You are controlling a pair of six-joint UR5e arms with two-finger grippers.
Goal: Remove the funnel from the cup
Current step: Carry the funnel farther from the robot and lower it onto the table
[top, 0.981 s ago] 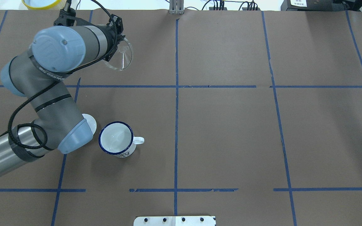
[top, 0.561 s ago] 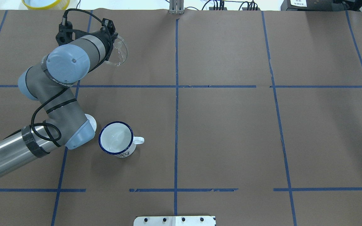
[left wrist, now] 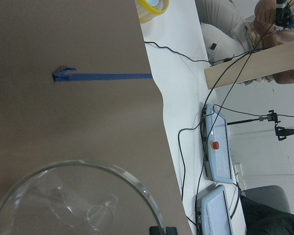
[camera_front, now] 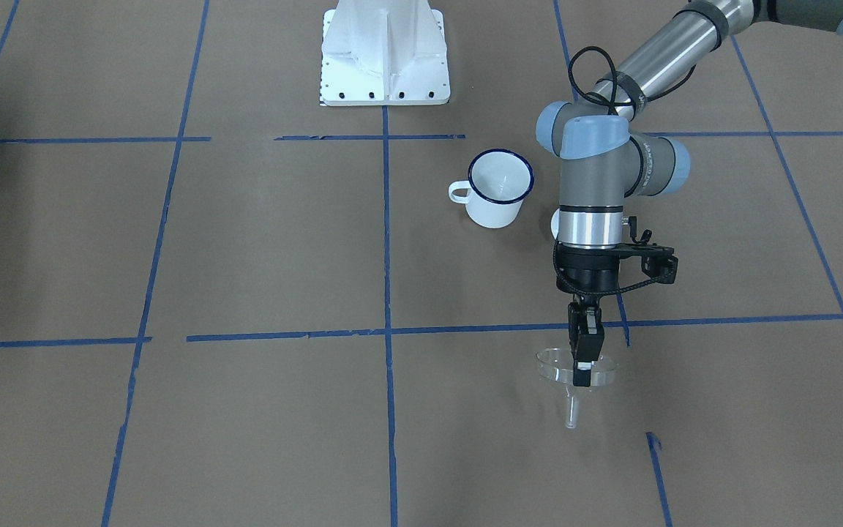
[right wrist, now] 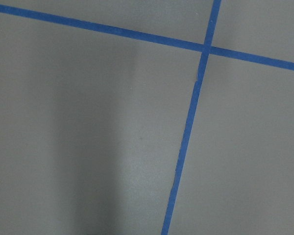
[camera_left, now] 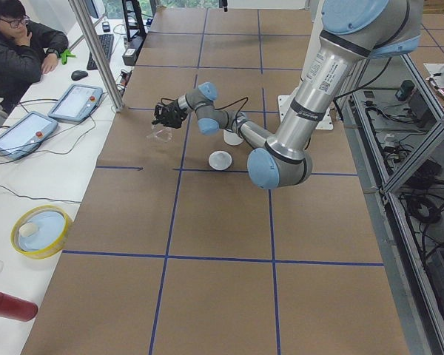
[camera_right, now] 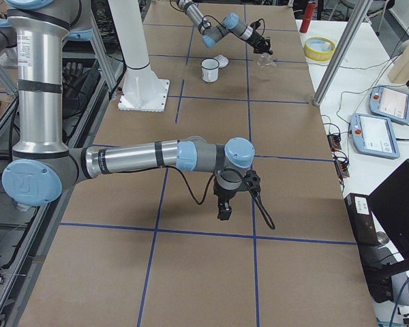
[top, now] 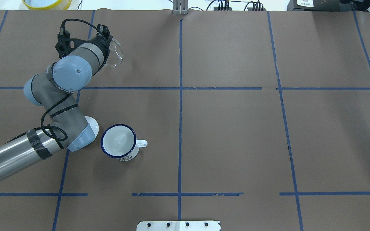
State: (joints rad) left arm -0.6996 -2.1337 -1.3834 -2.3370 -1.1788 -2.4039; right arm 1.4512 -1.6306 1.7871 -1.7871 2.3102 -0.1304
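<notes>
The funnel at the jaws is clear and colourless. The left gripper is black. The cup, well apart from the jaws, is white with a dark blue rim and a dark speckled print on its side. The table cover is brown, gridded with blue lines.

You'll find the funnel out of the cup: clear plastic, bowl up, thin stem pointing down, pinched at its rim by the left gripper near the desk's far edge, left of the middle. The stem tip doesn't touch the desk. The cup, white with a dark blue rim, stands upright and empty, well apart, handle toward the right edge
</notes>
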